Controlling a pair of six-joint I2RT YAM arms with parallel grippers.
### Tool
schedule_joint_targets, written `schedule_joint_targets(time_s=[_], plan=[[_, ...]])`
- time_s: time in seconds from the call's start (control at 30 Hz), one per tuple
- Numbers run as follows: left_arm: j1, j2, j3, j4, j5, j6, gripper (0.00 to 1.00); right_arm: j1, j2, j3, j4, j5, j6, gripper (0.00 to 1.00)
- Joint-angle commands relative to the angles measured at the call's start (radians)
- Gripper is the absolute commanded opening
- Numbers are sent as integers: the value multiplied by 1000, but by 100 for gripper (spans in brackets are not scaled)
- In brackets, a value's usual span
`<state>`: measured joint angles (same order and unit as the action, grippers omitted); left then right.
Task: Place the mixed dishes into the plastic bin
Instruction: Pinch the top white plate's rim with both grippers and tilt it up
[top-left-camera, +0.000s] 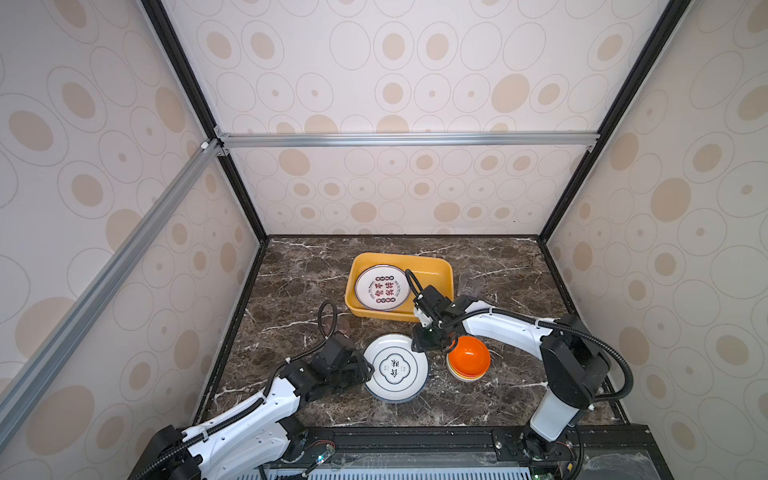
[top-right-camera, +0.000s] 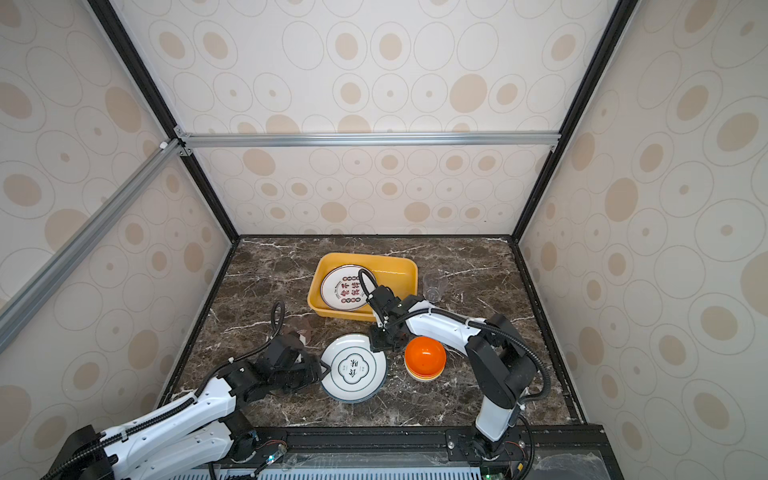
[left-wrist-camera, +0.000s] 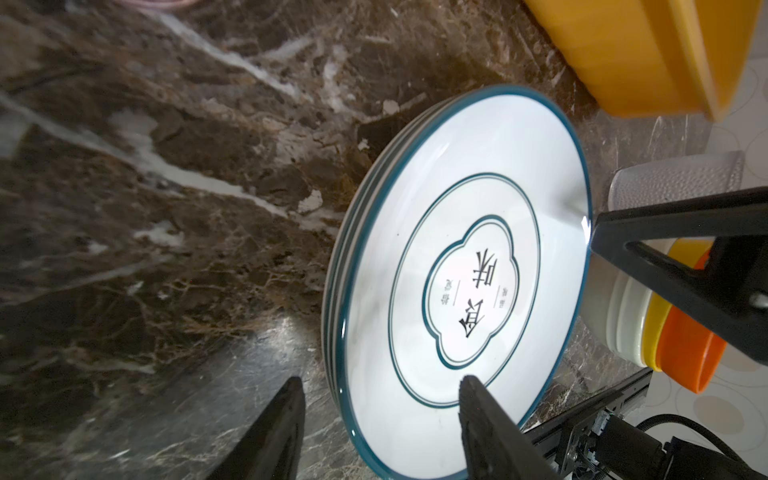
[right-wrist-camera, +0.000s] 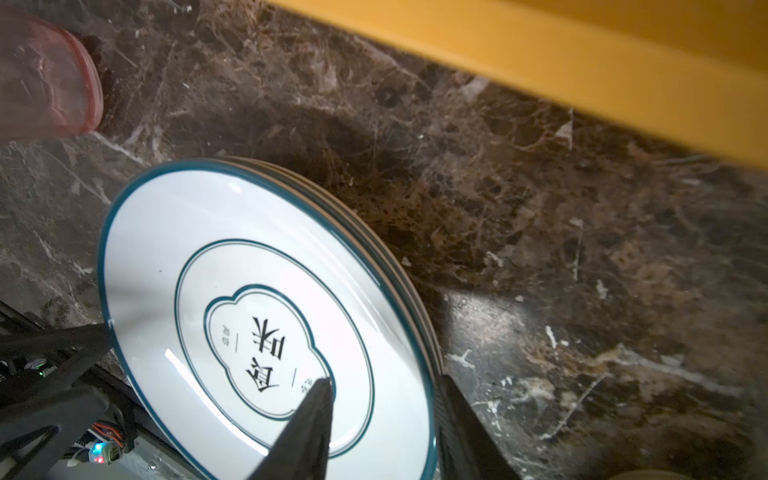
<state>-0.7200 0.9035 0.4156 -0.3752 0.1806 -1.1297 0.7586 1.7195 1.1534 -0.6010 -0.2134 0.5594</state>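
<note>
The left gripper (left-wrist-camera: 380, 380) stands part-open astride one rim of the stack of green-rimmed plates (top-left-camera: 397, 368), one finger above the top plate's face and one outside it. The right gripper (right-wrist-camera: 384, 378) straddles the opposite rim with a narrower gap, and no pinch shows on either side. The task looks barely begun. Only one red-lettered plate (top-left-camera: 382, 289) lies in the plastic bin (top-left-camera: 436, 272), leaning on its left wall. Outside it on the marble table (top-left-camera: 311, 270) are the plate stack, the upright nest of bowls (top-left-camera: 469, 357) just beside the stack, a clear cup (top-right-camera: 435, 286) right of the bin, and a pinkish cup (right-wrist-camera: 45, 79) near the left arm. The plate stack appears next.
</note>
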Motion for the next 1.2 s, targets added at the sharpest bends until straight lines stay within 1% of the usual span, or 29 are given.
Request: schedule_joint_targets(time_s=[0.0, 0.3, 0.47, 0.8, 1.17], plan=[[-9, 5, -4, 8, -17, -15, 58, 13, 15, -11, -5, -13, 5, 40], [-11, 3, -17, 19, -15, -21, 57, 14, 19, -12, -1, -22, 4, 39], [-12, 1, -20, 22, -14, -22, 57, 16, -2, -11, -14, 0, 5, 42], [-12, -1, -21, 22, -17, -24, 57, 15, -34, -7, -37, 52, 1, 44], [-12, 3, -26, 33, -15, -27, 58, 15, 9, -12, -13, 16, 2, 41]])
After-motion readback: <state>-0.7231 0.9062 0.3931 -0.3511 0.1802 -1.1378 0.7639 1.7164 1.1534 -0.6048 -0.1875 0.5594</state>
